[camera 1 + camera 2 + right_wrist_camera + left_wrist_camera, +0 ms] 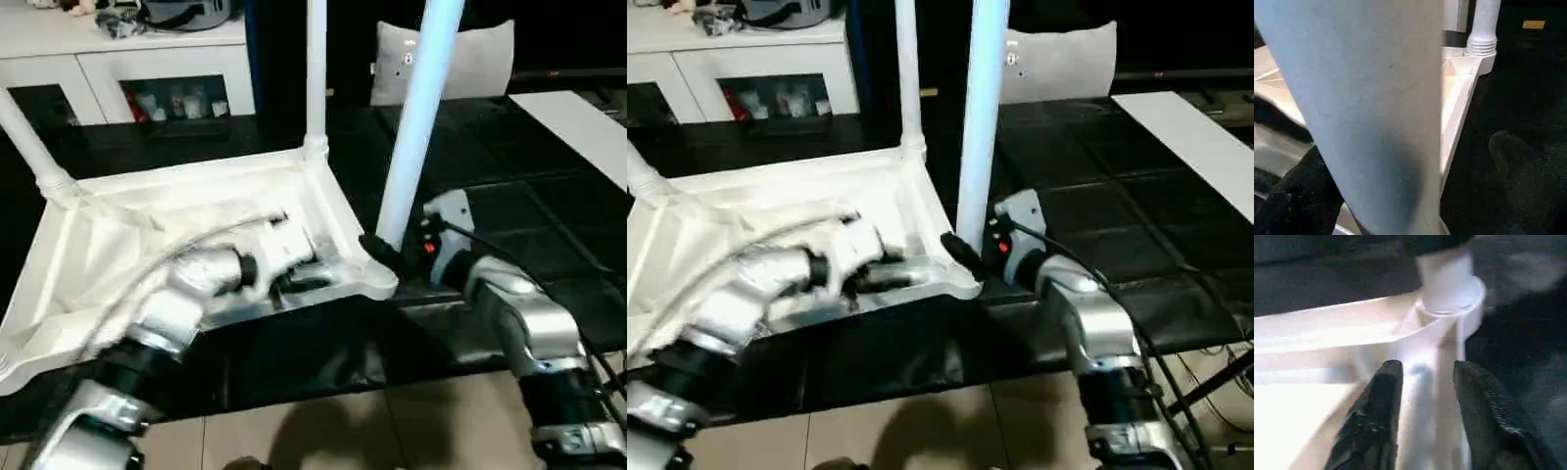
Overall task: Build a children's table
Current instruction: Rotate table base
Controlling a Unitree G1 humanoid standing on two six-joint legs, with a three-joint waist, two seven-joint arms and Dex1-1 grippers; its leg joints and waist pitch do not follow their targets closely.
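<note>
Across the black-covered work table lies our largest piece, the white square plastic table top, turned upside down so its ribbed underside faces up. Three long white tapered tubular legs stand from its corner sockets: a far left leg, a far right leg, and the near right leg, which looks bluish in this light.

We judge the step in hand to be seating that near right leg. To do it well, we would keep the leg upright over its round socket, press straight down along its axis, and steady the top's rim so the corner cannot tip or slide.

Our right end effector sits at the base of that leg, its black fingers spread wide around the tube rather than clamped. Our left end effector hovers over the rim rib near the same corner, its fingers parted with the white rib between them, not visibly pinching it.
</note>
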